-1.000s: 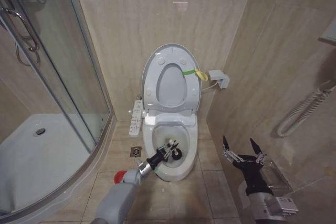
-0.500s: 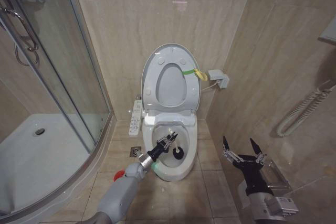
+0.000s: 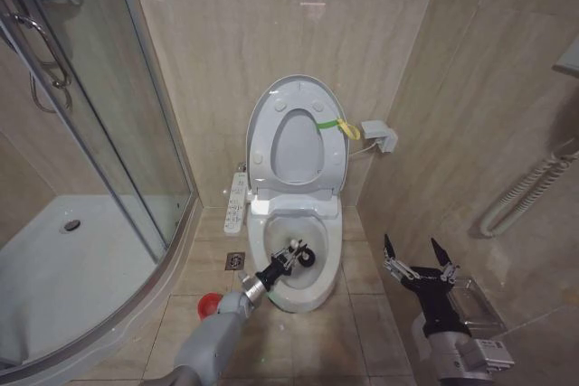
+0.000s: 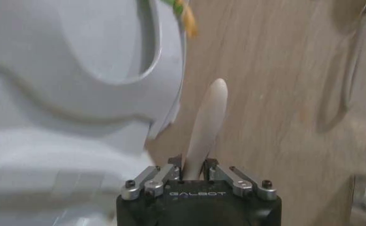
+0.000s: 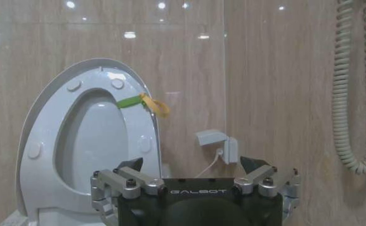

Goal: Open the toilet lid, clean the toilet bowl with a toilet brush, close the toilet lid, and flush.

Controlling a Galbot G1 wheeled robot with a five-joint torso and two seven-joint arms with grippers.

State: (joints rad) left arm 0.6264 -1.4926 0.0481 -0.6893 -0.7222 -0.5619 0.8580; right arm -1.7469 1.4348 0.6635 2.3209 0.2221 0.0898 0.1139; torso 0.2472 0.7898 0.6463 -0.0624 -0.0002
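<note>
On my far left I note the glass shower door point(image 3: 99, 106) and the white shower tray point(image 3: 54, 268). Moving right, a small red holder point(image 3: 209, 305) sits on the floor tiles just beside the toilet's base. My left arm reaches forward from there, and the left claw point(image 3: 288, 258) is pressed together on the white handle of the toilet brush point(image 4: 207, 127); in the head view the dark bristle head lies down inside the toilet bowl point(image 3: 327, 270). Above the bowl, the toilet lid point(image 3: 268, 104) stands raised against the wall with the seat point(image 3: 333, 162) up against it, a yellow-green band point(image 3: 336, 125) at its right edge. Right of the toilet, my right claw point(image 3: 417, 255) hangs over the floor with fingers spread, gripping nothing, well apart from the bowl.
</note>
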